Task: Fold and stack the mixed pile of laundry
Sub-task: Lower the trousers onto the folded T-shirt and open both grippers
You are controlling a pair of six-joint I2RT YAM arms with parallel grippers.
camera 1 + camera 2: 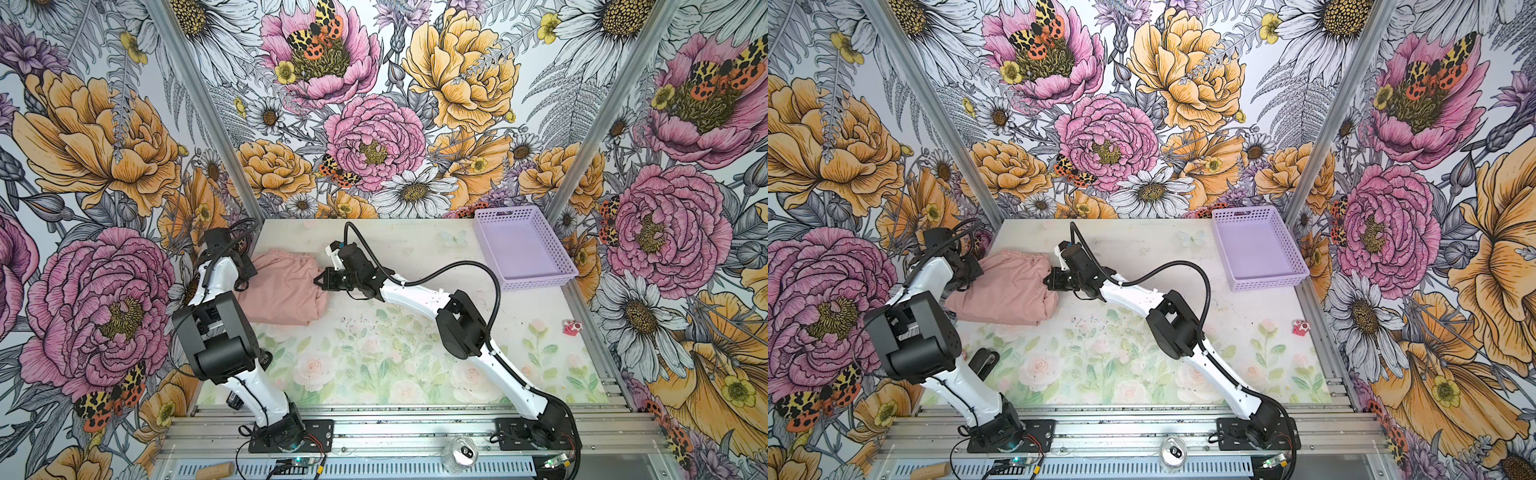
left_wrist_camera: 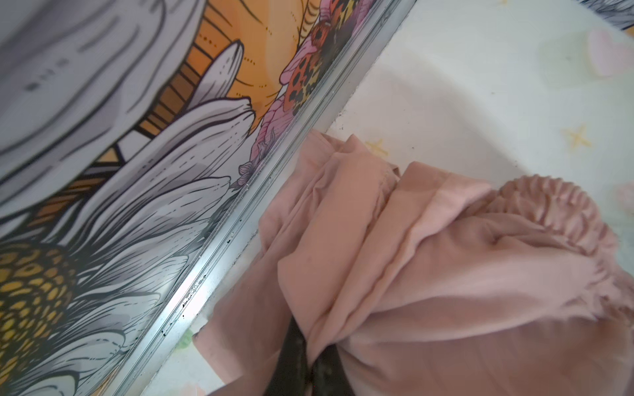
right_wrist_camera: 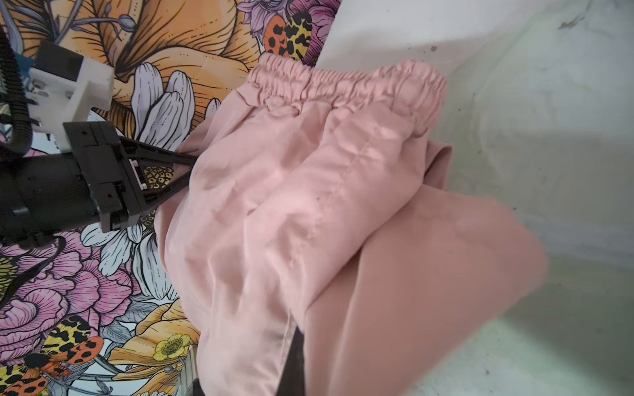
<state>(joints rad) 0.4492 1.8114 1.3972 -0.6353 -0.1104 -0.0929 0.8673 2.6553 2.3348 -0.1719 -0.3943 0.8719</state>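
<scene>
Pink shorts are gripped at opposite edges by left hand and right hand; folding remains unfinished, nothing stacked.

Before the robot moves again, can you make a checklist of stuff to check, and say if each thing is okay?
1. Left gripper shut on the pink shorts: ok; its jaws pinch the cloth edge nearest the wall.
2. Right gripper shut on the shorts' opposite edge: ok.
3. Elastic waistband lying flat, unfolded: not ok; it is bunched up.
4. A second pink layer showing under the shorts, neatly folded: cannot tell.
5. Lavender basket away from both arms: ok.
6. Small red item away from the cloth: ok.
</scene>
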